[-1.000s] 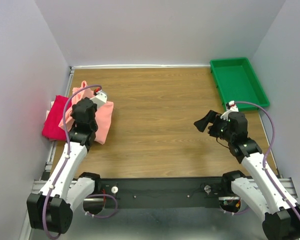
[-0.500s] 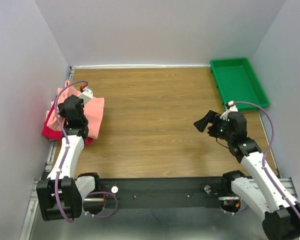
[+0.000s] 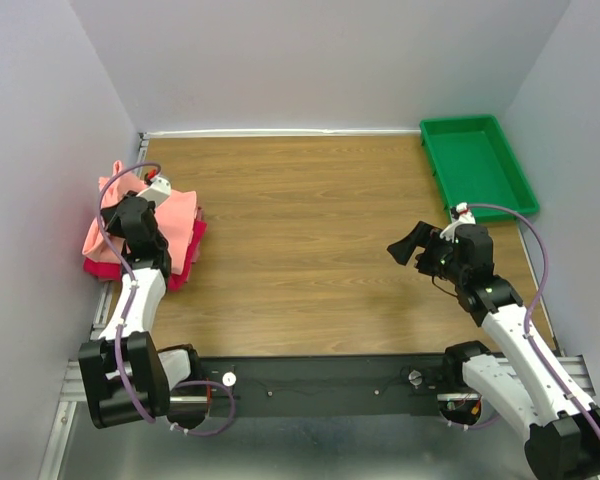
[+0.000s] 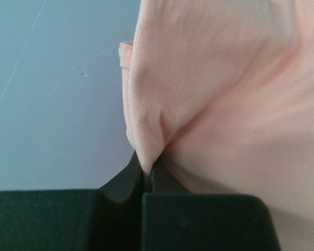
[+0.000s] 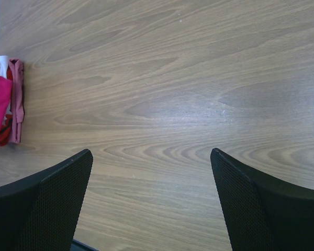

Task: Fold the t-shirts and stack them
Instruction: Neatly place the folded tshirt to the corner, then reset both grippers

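Wooden tabletop [image 3: 310,240] spreads between my two arms. At its far right corner sits the green tray [image 3: 475,160], well apart from anything I am doing. Several t-shirts lie at the table's left edge, close against the wall. The magenta-red t-shirt [image 3: 98,268] is underneath, showing only as a rim along the near and right sides, and the salmon t-shirt [image 3: 180,215] is draped over it, bunched rather than flat. I judge this to be the stacking step, pink laid on red so the pile sits out of the way at the side. My left gripper [image 4: 146,170] is clenched on a pinched ridge of the salmon cloth, which puckers up out of the closed jaws; gripping a fold like that lets me place the shirt without it spreading. My right gripper [image 5: 150,152] hangs above the wood on the right, jaws spread wide, holding and touching nothing.
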Controlling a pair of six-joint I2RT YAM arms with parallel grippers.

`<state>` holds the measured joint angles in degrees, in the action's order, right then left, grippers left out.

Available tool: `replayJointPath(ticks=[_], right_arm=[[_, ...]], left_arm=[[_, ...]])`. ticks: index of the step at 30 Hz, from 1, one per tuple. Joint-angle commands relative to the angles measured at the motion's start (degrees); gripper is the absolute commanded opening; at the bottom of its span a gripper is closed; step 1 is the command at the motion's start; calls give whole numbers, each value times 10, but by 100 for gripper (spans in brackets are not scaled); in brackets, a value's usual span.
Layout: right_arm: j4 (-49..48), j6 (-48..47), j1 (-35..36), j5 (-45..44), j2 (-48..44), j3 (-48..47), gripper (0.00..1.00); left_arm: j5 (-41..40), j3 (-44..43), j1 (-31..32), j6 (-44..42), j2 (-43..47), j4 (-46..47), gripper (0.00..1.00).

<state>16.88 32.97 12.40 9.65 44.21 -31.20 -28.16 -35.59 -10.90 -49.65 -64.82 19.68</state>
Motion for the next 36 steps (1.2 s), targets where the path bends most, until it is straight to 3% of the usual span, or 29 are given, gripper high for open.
replayJointPath(ticks=[1, 12, 13, 14, 15, 17, 20, 27, 31, 36], right_arm=[[13, 1, -1, -2, -2, 7, 100], [13, -2, -2, 2, -8, 7, 100], [14, -2, -1, 3, -7, 8, 100], [14, -2, -1, 4, -7, 8, 100], [15, -2, -2, 4, -6, 7, 100], [14, -2, -2, 5, -4, 6, 100], [14, -2, -1, 5, -3, 7, 100], [15, -2, -2, 9, -11, 6, 100], [15, 0, -2, 4, -4, 4, 100], [15, 4, -1, -23, -3, -1, 100]], left_arm=[[-8, 16, -8, 17, 5, 76, 0], [-15, 47, -26, 15, 3, 148, 1], [-15, 47, -26, 17, 0, 148, 9], [-19, 47, -26, 19, 0, 150, 27], [-21, 46, -27, 23, 0, 153, 75], [-22, 38, -28, 37, 1, 148, 79], [-33, 14, -33, 69, 1, 137, 98], [-24, -80, -34, 175, 2, 70, 98], [44, -193, -33, 353, -11, -41, 98], [149, -426, -32, 576, -87, -251, 98]])
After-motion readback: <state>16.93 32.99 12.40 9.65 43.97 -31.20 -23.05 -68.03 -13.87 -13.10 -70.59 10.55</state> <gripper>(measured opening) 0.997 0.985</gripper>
